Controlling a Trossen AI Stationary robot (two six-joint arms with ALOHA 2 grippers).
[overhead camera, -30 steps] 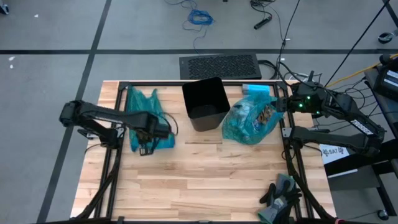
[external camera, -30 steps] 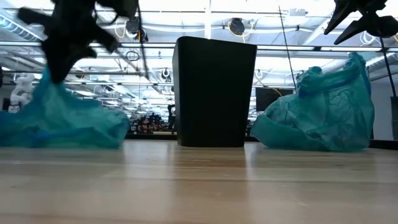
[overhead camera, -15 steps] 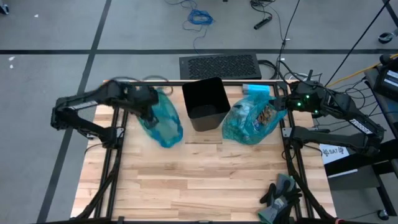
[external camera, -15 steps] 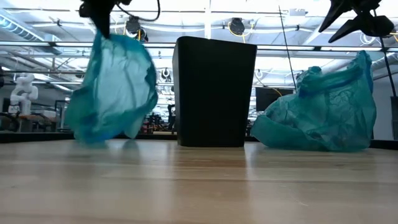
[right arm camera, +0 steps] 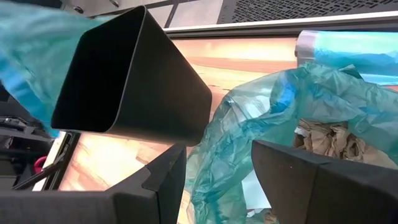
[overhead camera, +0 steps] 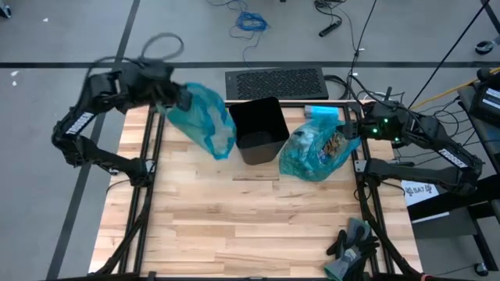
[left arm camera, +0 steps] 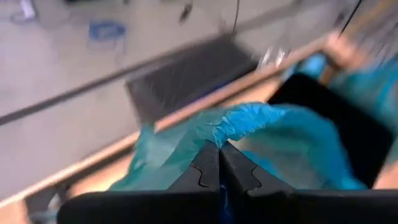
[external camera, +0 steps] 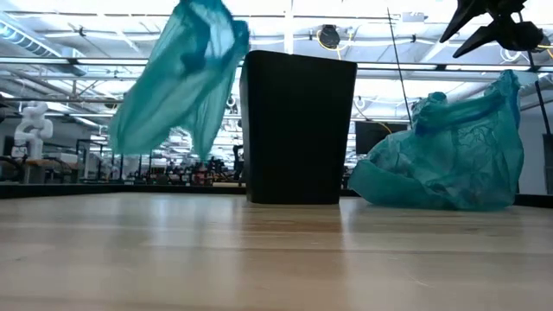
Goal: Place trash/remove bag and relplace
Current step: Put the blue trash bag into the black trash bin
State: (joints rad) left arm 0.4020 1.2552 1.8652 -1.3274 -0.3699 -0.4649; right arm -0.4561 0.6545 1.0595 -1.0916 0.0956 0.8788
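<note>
Left end effector [overhead camera: 176, 97] raised over the far left corner of the wooden surface [overhead camera: 258, 226], fingers [left arm camera: 205, 171] pressed together and pinching the gathered top of an empty teal bag [overhead camera: 205, 119]. Bag hanging clear of the boards, its lower end swinging just beside the left wall of the black bin [overhead camera: 258, 129]; in the low view, well above the wood and brushing the bin's upper left edge. Bin upright at the far middle of the surface, open and unlined. Just to its right, lying on the wood, a second teal bag [overhead camera: 316, 151], bulging and open at the top, with the trash [right arm camera: 329, 140] inside: crumpled brown paper and pale wrappers showing through the plastic. A light-blue pack [overhead camera: 326, 113] behind that bag, at the far edge. Right end effector [overhead camera: 357, 129] hovering above the full bag's right side, fingers [right arm camera: 152, 190] partly open and gripping nothing. Dark gloves [overhead camera: 353, 247] lying at the near right corner of the surface, well apart from everything else.
</note>
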